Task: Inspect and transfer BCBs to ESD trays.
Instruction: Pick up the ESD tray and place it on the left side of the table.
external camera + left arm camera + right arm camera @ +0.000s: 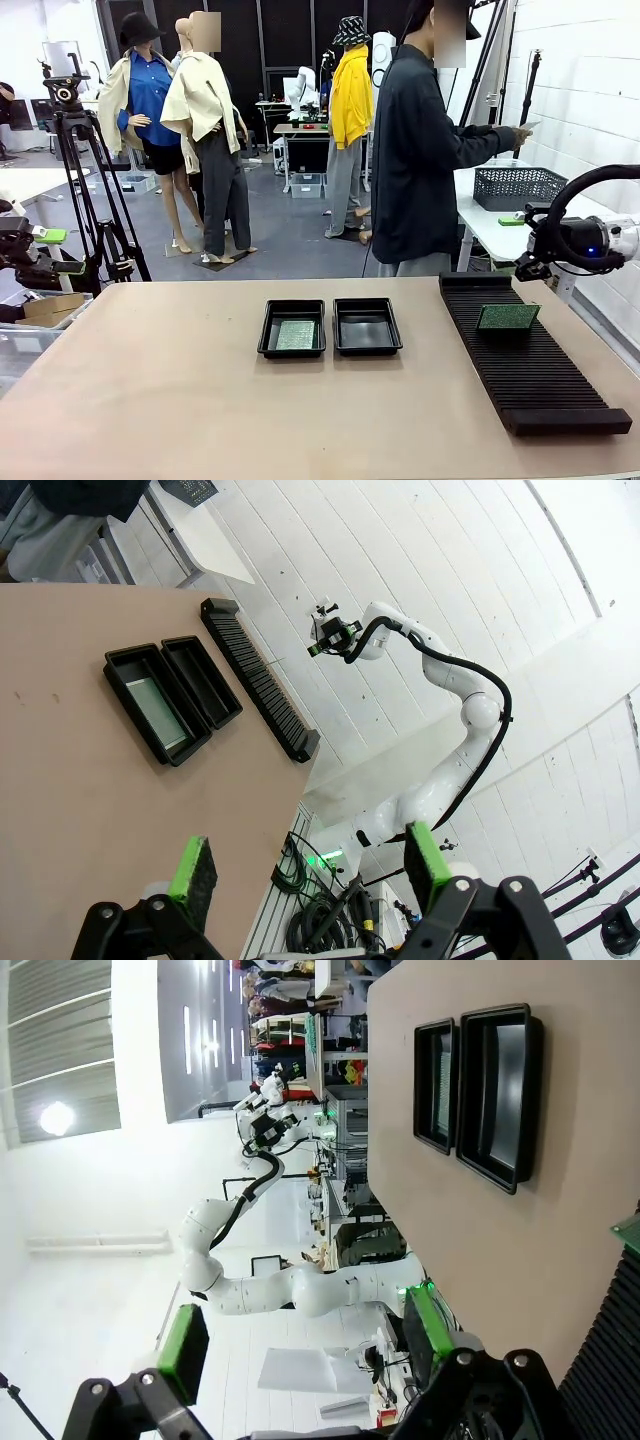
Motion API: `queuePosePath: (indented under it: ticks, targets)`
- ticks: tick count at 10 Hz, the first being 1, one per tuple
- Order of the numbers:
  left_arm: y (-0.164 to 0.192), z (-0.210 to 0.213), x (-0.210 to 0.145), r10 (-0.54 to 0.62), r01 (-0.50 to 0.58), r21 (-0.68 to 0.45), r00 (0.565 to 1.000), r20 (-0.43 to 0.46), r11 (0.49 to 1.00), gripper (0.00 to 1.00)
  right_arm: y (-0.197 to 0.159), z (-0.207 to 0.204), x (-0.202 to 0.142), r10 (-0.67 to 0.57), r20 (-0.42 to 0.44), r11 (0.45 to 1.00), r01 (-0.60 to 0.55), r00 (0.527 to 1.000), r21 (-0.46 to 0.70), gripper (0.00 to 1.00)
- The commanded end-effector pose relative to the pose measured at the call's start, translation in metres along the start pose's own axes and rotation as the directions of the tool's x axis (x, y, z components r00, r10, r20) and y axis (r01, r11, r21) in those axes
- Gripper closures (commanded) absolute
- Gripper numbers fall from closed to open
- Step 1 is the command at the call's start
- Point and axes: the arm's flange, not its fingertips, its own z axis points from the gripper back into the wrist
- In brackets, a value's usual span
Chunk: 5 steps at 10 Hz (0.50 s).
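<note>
Two black ESD trays sit side by side mid-table. The left tray [270, 340] holds a flat green BCB [296, 334]; the right tray [367, 326] has nothing in it. Another BCB [508, 317] stands in the slotted rack. My left gripper [60, 252] hovers off the table's left edge, open, with nothing between its fingers [310, 865]. My right gripper [527, 266] hangs above the rack's far end, open and holding nothing [305, 1345]. The wrist views show the trays [125, 675] [500, 1095] far off, and the boarded tray [437, 1085].
A long black ribbed rack [530, 360] runs along the table's right side. A person [415, 150] stands at the far edge, turned toward a white side table with a black basket [515, 185]. A camera tripod [85, 190] stands at far left.
</note>
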Motion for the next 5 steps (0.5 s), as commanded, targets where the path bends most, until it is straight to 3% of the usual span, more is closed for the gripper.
queuePosePath:
  ticks: [1,5]
  targets:
    - [-0.002,0.001,0.0,0.003,-0.003,-0.002,1.0,0.003,1.0,0.0,0.0,-0.001,-0.002,-0.006,0.017,1.0,0.007,1.0,-0.014,0.0]
    - [-0.002,-0.018,0.013,-0.014,0.015,0.003,0.999,-0.044,1.0,0.0,0.0,-0.001,-0.002,-0.006,0.017,1.0,0.007,1.0,-0.014,0.0]
